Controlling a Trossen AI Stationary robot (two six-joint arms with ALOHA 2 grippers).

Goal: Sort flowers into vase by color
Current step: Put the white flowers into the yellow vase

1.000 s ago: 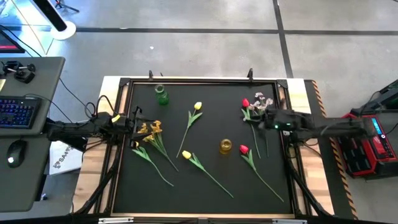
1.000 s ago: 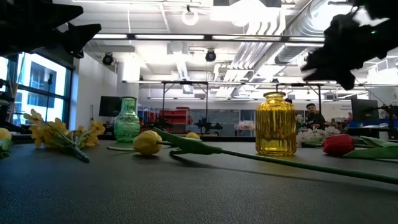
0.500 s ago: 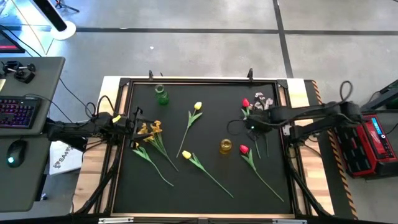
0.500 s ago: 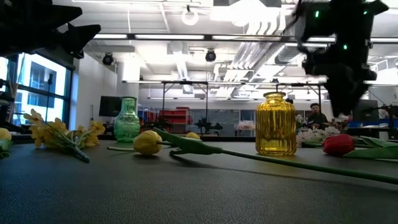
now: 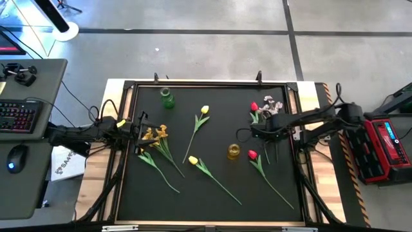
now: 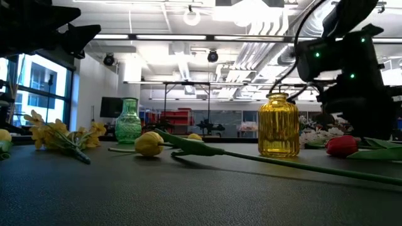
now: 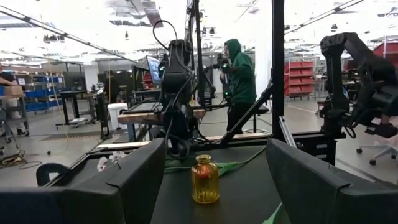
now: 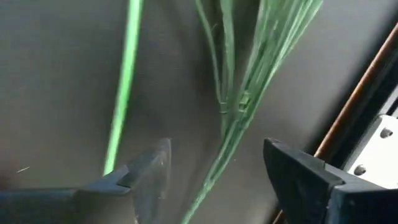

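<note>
**Right gripper spread over flower stems, left arm parked at the table's edge**

The right gripper (image 8: 214,180) hangs low over the black table (image 5: 212,193) at its right side, fingers wide apart with green stems (image 8: 239,99) running between them and nothing clamped. Only the right wrist view shows that gap; from above the arm's dark body hides the fingertips. The left gripper (image 7: 214,180) waits at the table's left edge, its fingers also wide apart and empty, as the left wrist view alone makes plain.

From above, the flowers lie scattered flat on the table: an orange-yellow sprig (image 5: 154,134) at the left, two yellow tulips (image 5: 205,110) (image 5: 192,160) in the middle, a red bloom (image 5: 252,154) just beside the yellow vase (image 5: 233,151), another red bloom (image 5: 254,107) and a pale blossom sprig (image 5: 270,103) next to the right arm. A green vase (image 5: 167,98) stands toward the far left corner. The low view shows both vases upright and empty. A person in a green hoodie (image 7: 239,68) stands beyond the table, seen from the left wrist only.
</note>
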